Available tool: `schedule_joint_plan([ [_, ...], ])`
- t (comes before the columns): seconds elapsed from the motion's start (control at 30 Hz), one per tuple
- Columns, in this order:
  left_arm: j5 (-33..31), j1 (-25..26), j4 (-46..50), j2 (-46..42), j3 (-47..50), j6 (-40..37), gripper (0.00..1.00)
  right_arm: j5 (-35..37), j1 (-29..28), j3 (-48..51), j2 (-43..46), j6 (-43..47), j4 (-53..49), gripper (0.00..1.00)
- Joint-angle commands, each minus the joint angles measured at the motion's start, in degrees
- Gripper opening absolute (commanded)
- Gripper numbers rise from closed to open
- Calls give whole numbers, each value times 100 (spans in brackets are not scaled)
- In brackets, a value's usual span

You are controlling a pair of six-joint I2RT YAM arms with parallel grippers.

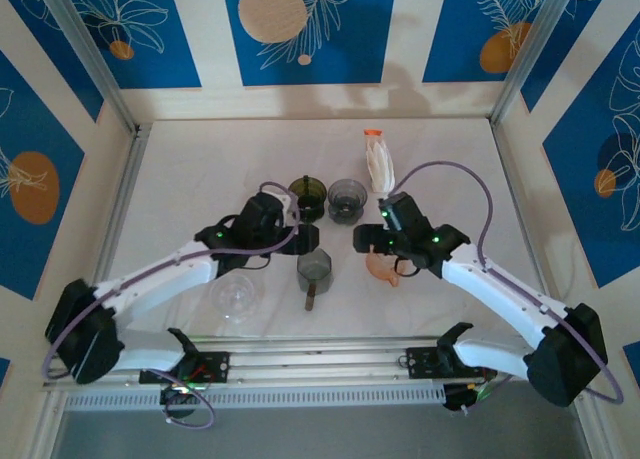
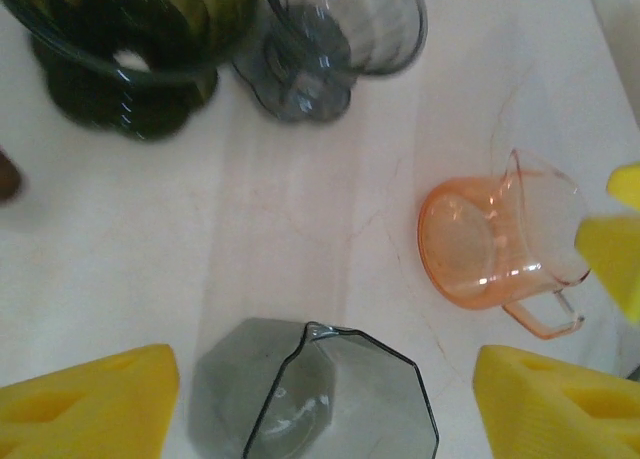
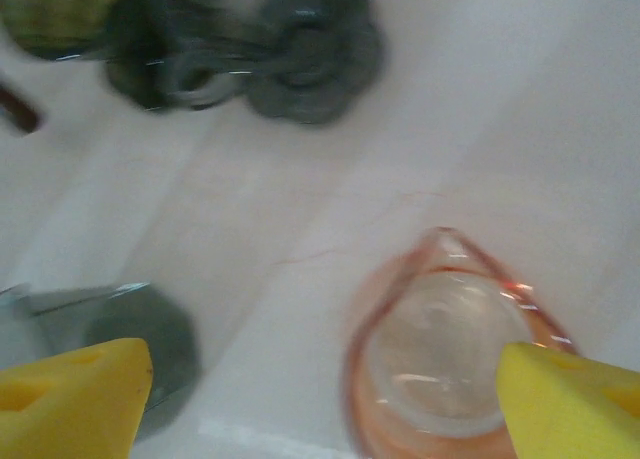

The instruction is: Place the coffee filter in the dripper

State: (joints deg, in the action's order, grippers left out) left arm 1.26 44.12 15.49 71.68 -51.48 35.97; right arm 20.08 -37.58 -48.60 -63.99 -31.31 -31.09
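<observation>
**A:** Where is the coffee filter (image 1: 379,165) now?

**B:** It stands as a white bundle toward the far edge of the counter (image 1: 200,169), a little right of the middle. It is just beside the round grey dripper (image 1: 347,196), and no gripper touches it.

**A:** And the left gripper (image 2: 320,404)?

**B:** It is released, with its yellow fingers (image 2: 90,404) spread wide. It hangs over the faceted smoky pitcher (image 2: 345,379) near the middle of the counter and holds nothing.

**A:** The right gripper (image 3: 320,399)?

**B:** Also released and wide. The orange pitcher (image 3: 440,349) lies under it. Whether one finger touches its rim, I cannot tell.
</observation>
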Motion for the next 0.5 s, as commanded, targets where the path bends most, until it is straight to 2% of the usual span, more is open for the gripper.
schedule_joint_plan([
  [0.0, -916, -79, 656, -809, -129, -223, 84, -224, -755, -509, -194, 226, -2, 85],
  [0.13, -1888, -101, 1231, -1853, -65, -408, 99, -421, -1639, -1149, -997, 453, 141, 82],
  [0.3, -2904, -104, 1865, -3025, 14, -529, 100, -815, -2364, -2087, -2352, 612, 279, 76],
  [0.47, -3270, -113, 2069, -3706, 205, -525, 100, -1139, -2718, -2880, -3521, 719, 298, 74],
])
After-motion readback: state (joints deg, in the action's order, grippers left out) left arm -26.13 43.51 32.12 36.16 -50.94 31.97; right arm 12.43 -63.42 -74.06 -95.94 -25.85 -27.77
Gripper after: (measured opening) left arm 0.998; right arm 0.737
